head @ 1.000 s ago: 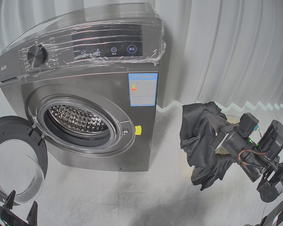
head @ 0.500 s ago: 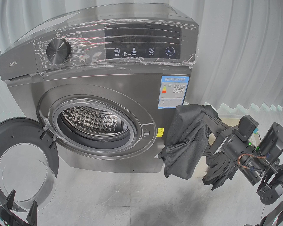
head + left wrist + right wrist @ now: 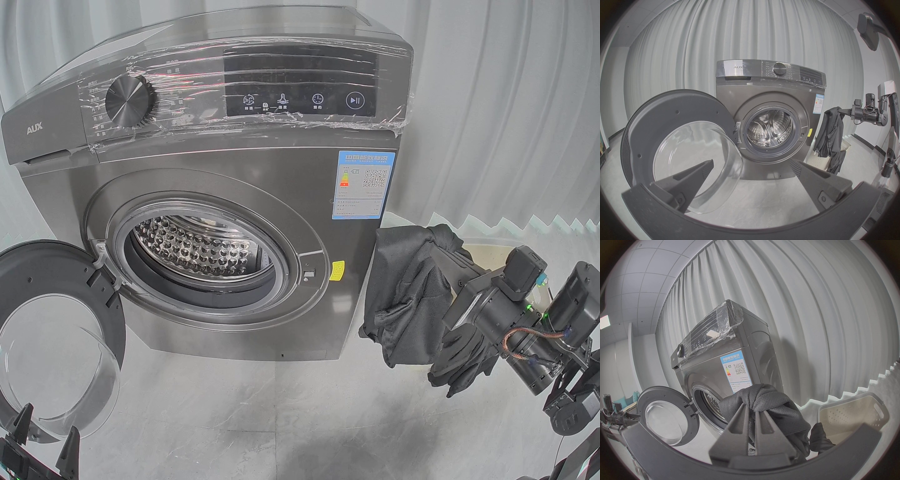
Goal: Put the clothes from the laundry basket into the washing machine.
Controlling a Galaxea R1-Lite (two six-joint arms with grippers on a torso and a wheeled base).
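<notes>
Curtain [image 3: 500, 94] behind blue-labelled washing machine [image 3: 250, 169], black garment [image 3: 406, 287] in right jaws

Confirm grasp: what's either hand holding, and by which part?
Right hand is shut on the black garment, pinching a bunched fold at its top; the rest hangs below. Left hand is open, holding nothing.

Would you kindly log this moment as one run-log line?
right tool: shut on black garment, right of washing machine | door: open | left tool: open, low near door | laundry basket: behind garment
</notes>
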